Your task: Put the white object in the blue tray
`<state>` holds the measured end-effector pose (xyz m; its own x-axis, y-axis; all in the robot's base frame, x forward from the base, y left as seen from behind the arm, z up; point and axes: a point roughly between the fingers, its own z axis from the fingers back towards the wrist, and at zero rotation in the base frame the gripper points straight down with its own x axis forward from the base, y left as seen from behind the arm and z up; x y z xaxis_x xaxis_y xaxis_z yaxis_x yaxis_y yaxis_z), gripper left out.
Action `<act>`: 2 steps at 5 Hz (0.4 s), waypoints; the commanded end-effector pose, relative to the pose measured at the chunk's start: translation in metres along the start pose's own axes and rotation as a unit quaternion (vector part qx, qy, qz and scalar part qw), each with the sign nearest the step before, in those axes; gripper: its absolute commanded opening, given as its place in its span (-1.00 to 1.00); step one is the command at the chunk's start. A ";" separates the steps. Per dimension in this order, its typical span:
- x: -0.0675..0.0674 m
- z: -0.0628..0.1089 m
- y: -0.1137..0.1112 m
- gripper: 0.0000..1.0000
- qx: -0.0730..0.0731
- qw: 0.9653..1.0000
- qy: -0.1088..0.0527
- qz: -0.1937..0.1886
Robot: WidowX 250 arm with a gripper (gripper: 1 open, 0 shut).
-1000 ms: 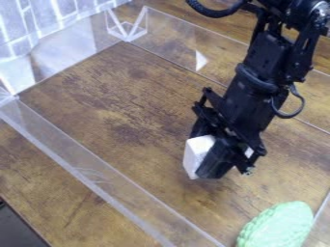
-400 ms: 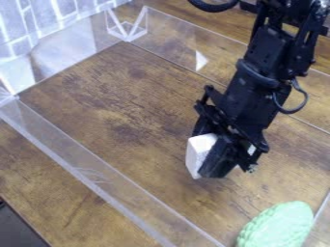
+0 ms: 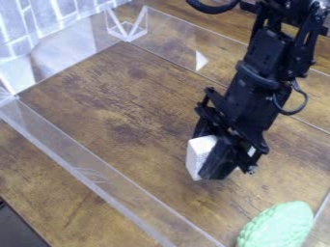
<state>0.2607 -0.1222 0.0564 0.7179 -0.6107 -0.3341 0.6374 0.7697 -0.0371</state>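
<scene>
The wooden table (image 3: 116, 106) is bounded by a clear plastic wall (image 3: 91, 166) running along its near-left side and another clear wall at the far edge, so the working area sits inside a transparent enclosure. At the near right corner lies a bumpy light-green oval lump (image 3: 275, 227), well apart from the arm and partly cut off by the picture's edge. The black robot arm (image 3: 264, 72) reaches down from the upper right, and its gripper (image 3: 213, 159) is clamped around the white object (image 3: 200, 158), a small pale block held between the fingers just above or on the wood; whether it touches the surface cannot be told. Nothing lies between the block and the open stretch of wood to its left. Compared with a second ago, arm, gripper and block sit in almost the same spot, with only a very slight shift, and the green lump has not moved. The blue tray does not appear in this view. Much of the white object is hidden behind the dark fingers, and the arm's upper part runs out of frame at the top.
</scene>
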 end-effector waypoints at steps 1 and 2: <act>-0.004 0.029 -0.002 -1.00 0.010 0.999 -0.048 -0.007; -0.003 0.028 -0.003 -1.00 0.009 0.999 -0.048 -0.013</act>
<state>0.2599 -0.1232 0.0560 0.7065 -0.6252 -0.3317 0.6485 0.7595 -0.0502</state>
